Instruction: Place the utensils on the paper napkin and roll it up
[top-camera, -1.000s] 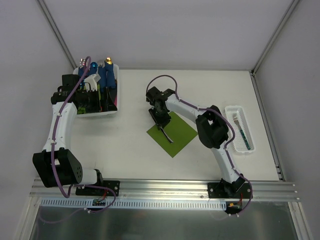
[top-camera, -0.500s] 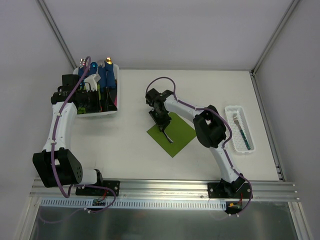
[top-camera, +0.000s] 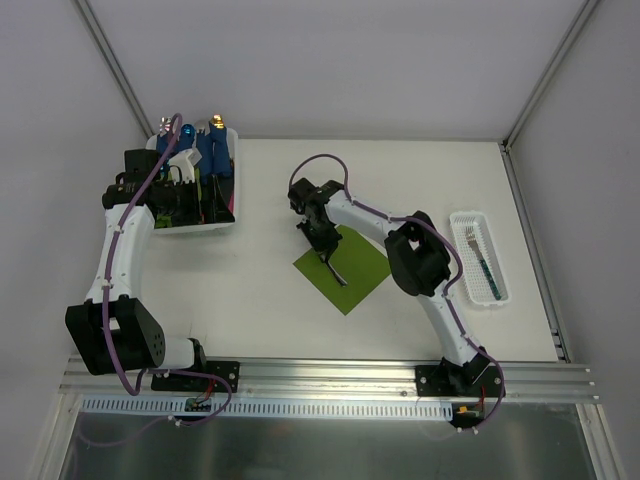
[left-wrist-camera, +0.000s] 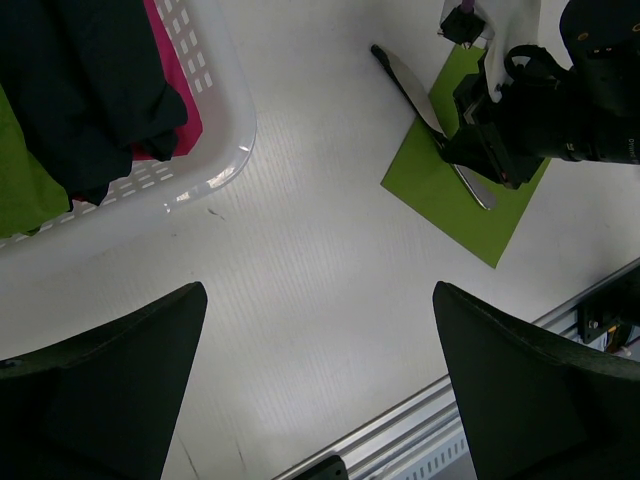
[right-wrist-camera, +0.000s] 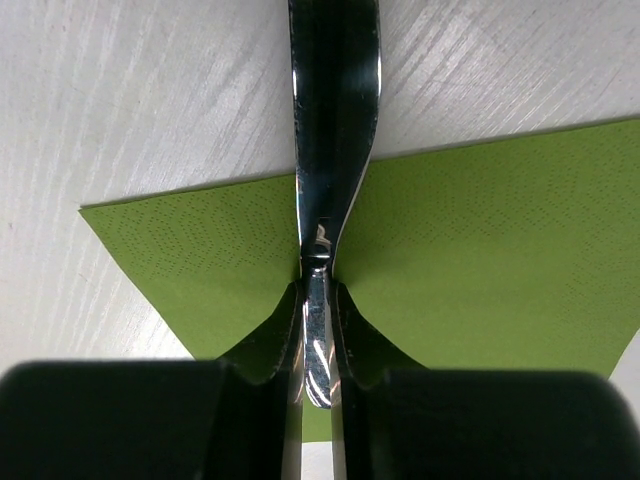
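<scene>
- Right gripper (right-wrist-camera: 316, 300) is pinched on the knife (right-wrist-camera: 335, 90), which lies across the napkin (top-camera: 365, 262), one end past its edge.
- Fork (top-camera: 479, 256) sits in a tray (top-camera: 495, 296), well right of the napkin: not yet placed.
- Left gripper (left-wrist-camera: 320, 330) gapes wide, well left of the napkin.
- Napkin lies flat; rolling is not begun.

We count two white-and-black robot arms: the left arm (top-camera: 125, 250) at seven o'clock and the right arm (top-camera: 425, 262) at five. There are two black two-finger grippers, the left gripper (left-wrist-camera: 318, 295) and the right gripper (right-wrist-camera: 316, 300).

We count one thin lime-green square paper napkin (top-camera: 358, 262) near the table's centre.

We count two utensils: one silver metal knife (right-wrist-camera: 335, 100) at the napkin's eleven o'clock corner, and one teal-handled silver fork (top-camera: 480, 258) at three o'clock.

We count two containers: one small white slotted tray (top-camera: 489, 297) at three o'clock and one larger white plastic basket (top-camera: 215, 226) at ten o'clock.

In the basket we make out at least two blue tube-shaped bundles (top-camera: 211, 152); whether there are more, we cannot tell.
</scene>
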